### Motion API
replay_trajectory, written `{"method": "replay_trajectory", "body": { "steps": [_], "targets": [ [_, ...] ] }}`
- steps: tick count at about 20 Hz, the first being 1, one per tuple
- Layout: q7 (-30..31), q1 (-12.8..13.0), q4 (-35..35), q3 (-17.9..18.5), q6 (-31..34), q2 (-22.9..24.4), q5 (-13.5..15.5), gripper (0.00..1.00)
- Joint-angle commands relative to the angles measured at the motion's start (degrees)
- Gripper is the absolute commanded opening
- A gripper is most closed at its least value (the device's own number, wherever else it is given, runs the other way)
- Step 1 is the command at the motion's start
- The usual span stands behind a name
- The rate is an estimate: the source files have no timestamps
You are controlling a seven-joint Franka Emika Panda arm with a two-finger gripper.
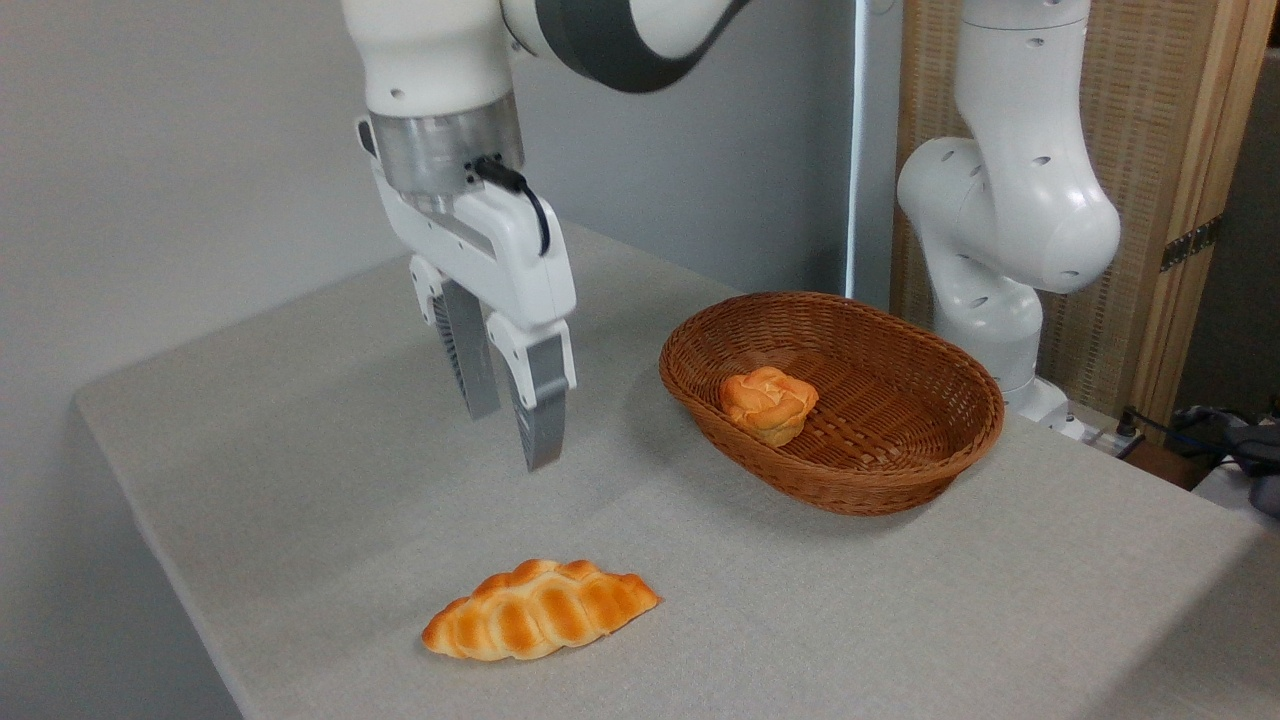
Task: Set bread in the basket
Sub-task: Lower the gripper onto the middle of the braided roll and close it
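Tabletop [900, 620]: pale grey cloth, lit from the right, lying flat and smooth.

Bread [540, 609]: long braided loaf, golden-orange ridged top, paler along the lower rim. Lies flat on the tabletop near the front, pointed ends aimed left and right, right end tipped slightly toward the back. Nothing touches it.

Basket [905, 485]: oval brown wicker, shallow sloped sides, sits on the tabletop to the right and further back than the loaf, well apart from it. Inside, against the left part of the floor, a small round knotted bun [767, 403], orange, resting on the weave.

Gripper [515, 420]: white body under a metal wrist collar, a black cable looping down its side. It hangs in the air above the tabletop, pointing down with a slight tilt. The two grey fingers [543, 410] stand apart with a wide gap between them; jaws released, grasping nothing. Its position lies behind the loaf and slightly left of it, well above it, and left of the basket, clear of the rim.

Arm: a white link with a grey joint band runs off the top edge; the base column [1000, 220] rises at the right rear, just behind the basket.

Background: plain grey wall on the left, a woven panel [1140, 120] in a light wooden frame on the right, dark cables [1190, 425] at the far right edge
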State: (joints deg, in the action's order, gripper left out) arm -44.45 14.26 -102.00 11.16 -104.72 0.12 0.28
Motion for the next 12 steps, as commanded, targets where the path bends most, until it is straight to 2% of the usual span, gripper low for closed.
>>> {"method": "replay_trajectory", "body": {
  "steps": [1, 4, 7, 11, 12],
  "targets": [
    [-1.7, 0.4, -5.6, 1.1, -7.2, 1.2, -2.2, 1.00],
    [-4.3, 0.4, -9.3, 1.1, -13.2, 0.8, -3.6, 1.00],
    [-12.1, 0.4, -10.6, 1.1, -13.5, 0.4, -3.5, 1.00],
    [-17.8, 0.3, -12.0, 1.3, -14.5, -1.2, -3.5, 1.00],
    [-19.1, 0.4, -12.0, 2.3, -14.5, -1.4, -3.5, 1.00]
  ]
}}
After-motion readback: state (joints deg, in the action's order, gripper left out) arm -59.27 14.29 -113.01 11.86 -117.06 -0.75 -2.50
